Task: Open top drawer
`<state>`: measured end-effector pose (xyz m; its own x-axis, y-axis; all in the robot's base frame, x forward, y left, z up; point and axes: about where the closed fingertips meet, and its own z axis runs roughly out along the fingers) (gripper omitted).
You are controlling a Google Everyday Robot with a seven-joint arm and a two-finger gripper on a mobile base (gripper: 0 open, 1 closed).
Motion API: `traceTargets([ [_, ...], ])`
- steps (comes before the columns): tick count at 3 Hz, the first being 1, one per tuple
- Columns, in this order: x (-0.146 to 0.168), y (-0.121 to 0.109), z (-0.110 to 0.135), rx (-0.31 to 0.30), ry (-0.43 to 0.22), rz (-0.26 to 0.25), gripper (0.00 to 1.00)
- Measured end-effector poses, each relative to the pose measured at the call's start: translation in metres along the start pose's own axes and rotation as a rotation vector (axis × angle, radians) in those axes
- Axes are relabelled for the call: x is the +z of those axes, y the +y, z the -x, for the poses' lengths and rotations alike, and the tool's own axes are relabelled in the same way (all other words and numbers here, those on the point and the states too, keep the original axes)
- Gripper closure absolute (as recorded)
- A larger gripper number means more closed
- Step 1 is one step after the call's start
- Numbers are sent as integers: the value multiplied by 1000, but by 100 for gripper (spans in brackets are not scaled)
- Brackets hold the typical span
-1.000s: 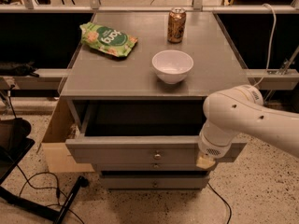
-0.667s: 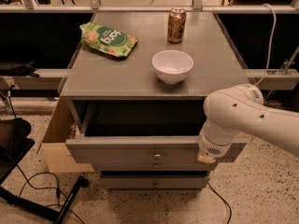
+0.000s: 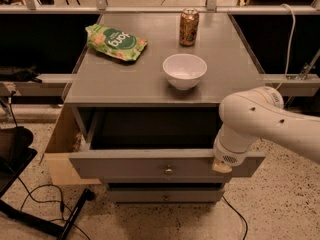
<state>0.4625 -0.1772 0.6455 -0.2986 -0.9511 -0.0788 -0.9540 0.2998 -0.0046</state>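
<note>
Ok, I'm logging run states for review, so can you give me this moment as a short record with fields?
top drawer: pulled out, inside dark
knob: centre of the drawer front, nothing on it
end effector: at the right end of the drawer front, below the arm's wrist
cabinet top: white bowl, brown can, green snack bag
lower drawer: set back beneath the top one
</note>
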Motion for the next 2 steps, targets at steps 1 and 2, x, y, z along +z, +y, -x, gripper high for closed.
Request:
traceTargets([
  [1,-1,-3,0,0,0,0,100],
  [2,-3,-6,1,0,0,0,100],
])
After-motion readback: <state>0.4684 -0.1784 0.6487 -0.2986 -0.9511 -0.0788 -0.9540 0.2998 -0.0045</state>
